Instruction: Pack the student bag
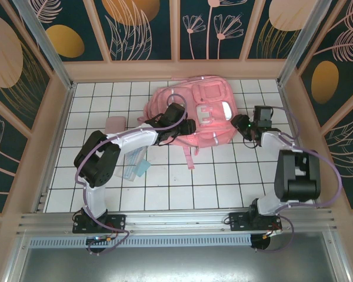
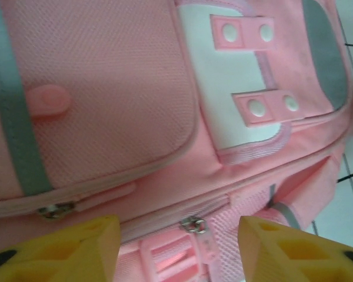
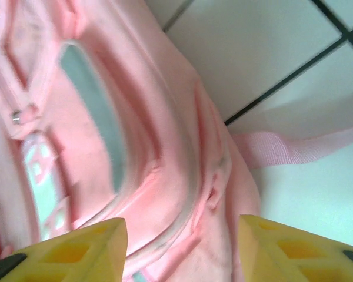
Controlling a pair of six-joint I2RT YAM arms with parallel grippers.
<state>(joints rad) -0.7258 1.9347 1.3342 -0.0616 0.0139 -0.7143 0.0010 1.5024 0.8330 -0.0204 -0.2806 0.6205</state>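
Jaws on both arms are standing partly open and gripping nothing. Left gripper is hovering just over the near edge of the student bag. Its yellow fingers are sitting either side of a metal zipper pull without touching it. Right gripper is pointing at the bag's right side with its fingers apart; pink fabric is showing between them, but nothing is being pinched.

Nearer than the bag and to its left, a flat pale item with a teal corner is lying on the white tiled table, close beside the left arm. A loose pink strap is trailing from the bag's near edge. The bag itself is lying flat toward the far middle of the table, front pockets facing up. A small flat pink case is resting just left of the bag.
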